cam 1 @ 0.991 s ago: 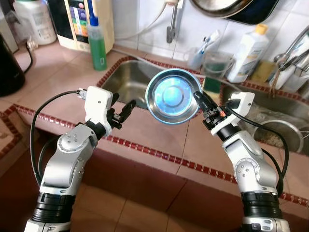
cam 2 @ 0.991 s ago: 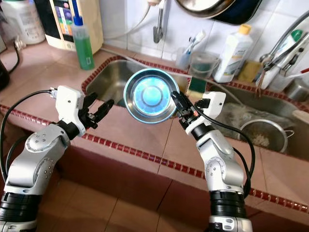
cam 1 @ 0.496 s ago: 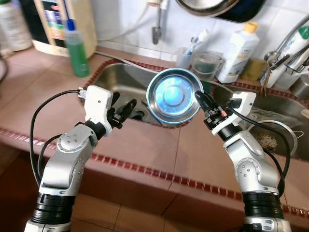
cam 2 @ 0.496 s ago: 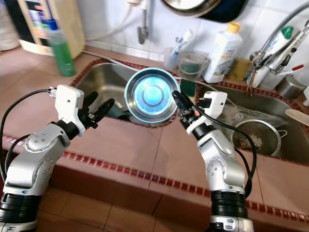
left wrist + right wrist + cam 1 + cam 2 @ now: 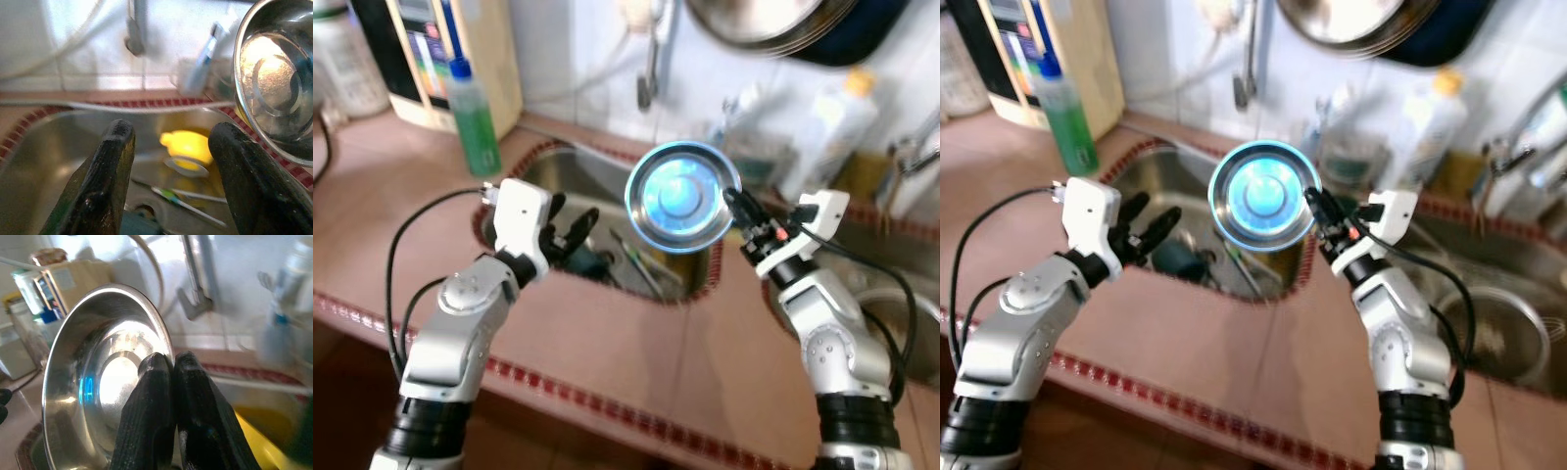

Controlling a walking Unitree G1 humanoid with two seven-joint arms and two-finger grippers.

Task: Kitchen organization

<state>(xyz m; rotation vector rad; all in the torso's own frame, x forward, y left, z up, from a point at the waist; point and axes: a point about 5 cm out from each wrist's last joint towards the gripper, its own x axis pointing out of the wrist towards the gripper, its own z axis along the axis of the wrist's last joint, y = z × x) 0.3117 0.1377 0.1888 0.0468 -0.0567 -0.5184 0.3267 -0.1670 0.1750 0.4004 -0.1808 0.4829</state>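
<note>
Camera closer over sink (image 5: pixel 558 171) now, picture blurred; bowl (image 5: pixel 681 196) same spot between grippers, upright on edge, hollow toward head.

Right gripper (image 5: pixel 736 204): fingers (image 5: pixel 161 396) pinched tight on bowl rim. Left gripper (image 5: pixel 570 227): fingers (image 5: pixel 105 171) spread wide, empty, well apart from bowl, above basin.

Bowl: thin steel, likely light, stiff, slick; rim pinch could swivel. Better hold: rim, opposite side.

Left wrist view most clearly reveals yellow thing (image 5: pixel 188 147) and utensils (image 5: pixel 190 205) down in basin, just beyond fingertips.

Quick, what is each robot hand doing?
Left gripper: open, holding nothing.
Right gripper: closed on the rim of the steel bowl.
</note>
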